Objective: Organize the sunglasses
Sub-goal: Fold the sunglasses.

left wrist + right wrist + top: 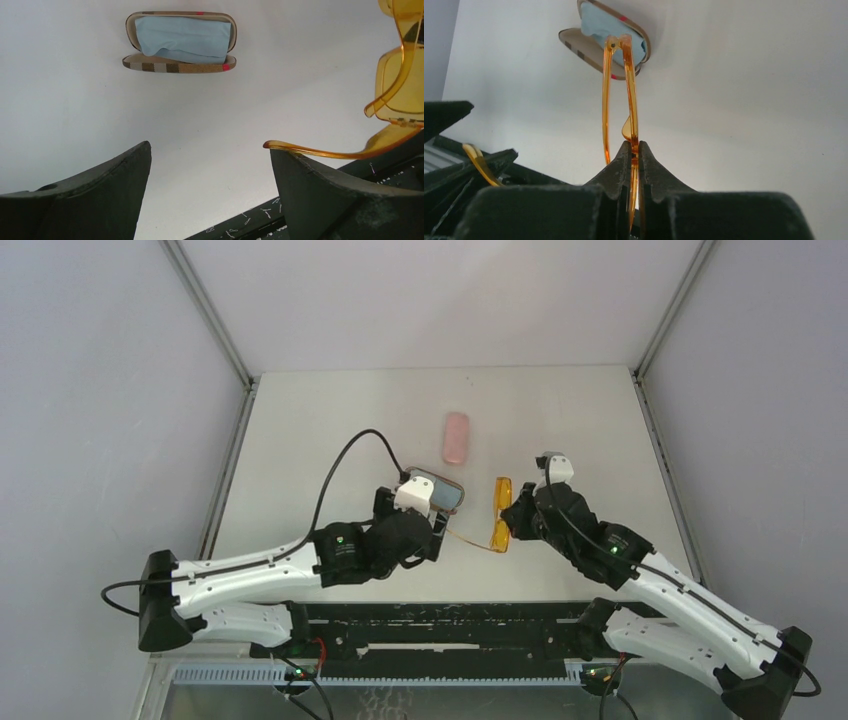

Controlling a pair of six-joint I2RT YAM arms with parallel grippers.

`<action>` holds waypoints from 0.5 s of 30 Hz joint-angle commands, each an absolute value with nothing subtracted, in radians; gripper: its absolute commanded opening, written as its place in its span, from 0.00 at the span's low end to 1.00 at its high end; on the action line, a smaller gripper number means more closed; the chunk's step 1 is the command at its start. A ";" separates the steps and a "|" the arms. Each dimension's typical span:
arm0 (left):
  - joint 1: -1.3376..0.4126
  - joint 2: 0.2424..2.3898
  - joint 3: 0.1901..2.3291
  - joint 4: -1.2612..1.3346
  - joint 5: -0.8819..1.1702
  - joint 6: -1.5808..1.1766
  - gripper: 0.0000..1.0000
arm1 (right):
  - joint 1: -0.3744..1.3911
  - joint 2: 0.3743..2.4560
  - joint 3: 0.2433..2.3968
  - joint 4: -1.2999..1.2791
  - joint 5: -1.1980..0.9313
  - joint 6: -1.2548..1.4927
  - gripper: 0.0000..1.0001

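Note:
The orange sunglasses (500, 512) are held off the table, near the middle. My right gripper (516, 516) is shut on their frame; in the right wrist view the frame (630, 100) stands edge-on between the closed fingers (621, 165). One thin arm is unfolded and reaches left towards my left gripper (440, 537). In the left wrist view that gripper (210, 160) is open, and the arm's tip (300, 148) lies against the tip of the right finger (300, 175), not between the two fingers. The black sunglasses are out of view.
An open brown plaid case (440, 492) with a light-blue cloth (182, 36) in it lies just behind the left gripper; it also shows in the right wrist view (594, 47). A closed pink case (456, 437) lies farther back. Grey walls close in both sides.

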State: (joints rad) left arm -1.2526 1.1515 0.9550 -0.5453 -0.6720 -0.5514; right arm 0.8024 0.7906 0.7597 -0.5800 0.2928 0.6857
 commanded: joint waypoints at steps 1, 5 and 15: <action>-1.257 1.181 1.033 -0.565 -0.728 -0.528 0.92 | 0.854 0.783 0.807 -0.543 0.272 0.611 0.00; -1.257 1.202 1.062 -0.573 -0.735 -0.517 0.93 | 0.888 0.782 0.808 -0.534 0.261 0.579 0.00; -1.256 1.334 1.247 -0.646 -0.676 -0.453 0.92 | 0.995 0.834 0.853 -0.524 0.227 0.528 0.00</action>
State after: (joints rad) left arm -1.2526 1.2816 1.1271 -0.6125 -0.6956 -0.4953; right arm 0.9482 0.8165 0.7853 -0.5766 0.2459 0.5739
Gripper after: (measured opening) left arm 0.926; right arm 0.014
